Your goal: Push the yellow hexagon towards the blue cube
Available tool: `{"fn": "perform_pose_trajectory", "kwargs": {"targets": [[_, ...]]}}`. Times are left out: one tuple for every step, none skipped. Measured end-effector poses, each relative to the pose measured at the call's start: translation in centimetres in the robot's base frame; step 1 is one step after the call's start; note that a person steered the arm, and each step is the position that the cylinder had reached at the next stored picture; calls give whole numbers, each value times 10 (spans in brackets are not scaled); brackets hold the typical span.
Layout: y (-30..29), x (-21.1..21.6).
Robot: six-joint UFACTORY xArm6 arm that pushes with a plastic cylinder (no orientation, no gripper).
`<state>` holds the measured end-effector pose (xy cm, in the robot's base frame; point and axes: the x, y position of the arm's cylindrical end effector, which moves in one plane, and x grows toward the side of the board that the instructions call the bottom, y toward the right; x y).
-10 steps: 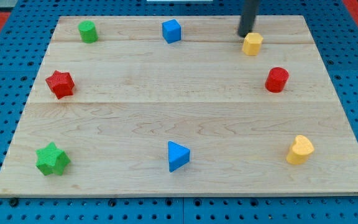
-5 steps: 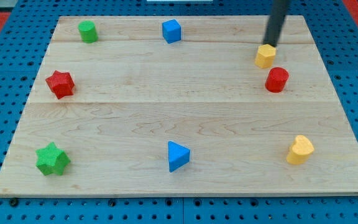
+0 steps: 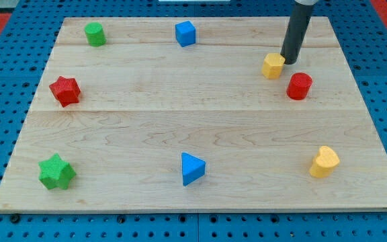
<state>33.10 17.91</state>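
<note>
- One pale wooden worktop rests on a blue pegboard; eight small coloured blocks lie on it.
- Two yellow blocks: the yellow hexagon block near the view's top right, and a yellow heart-shaped block near the bottom right.
- Two blue blocks: the blue cube near the top edge, slightly left of centre, and a blue triangular block near the bottom centre.
- Two red blocks: a red cylinder just to the lower right of the yellow hexagon, apart from it, and a red star-shaped block at the left.
- Two green blocks: a green cylinder at the top left and a green star-shaped block at the bottom left.
- One dark rod comes down from the top edge; my tip sits at the yellow hexagon's right side, touching or very nearly touching it, above the red cylinder.
- The arm carries no pincer, so nothing is gripped.
- The yellow hexagon lies well apart from the blue cube, to its right and a little lower in the view.
</note>
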Motion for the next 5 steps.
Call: {"fn": "perform_pose_trajectory", "kwargs": {"targets": [[1, 4], [3, 4], [5, 4], [2, 4], [-5, 7]]}}
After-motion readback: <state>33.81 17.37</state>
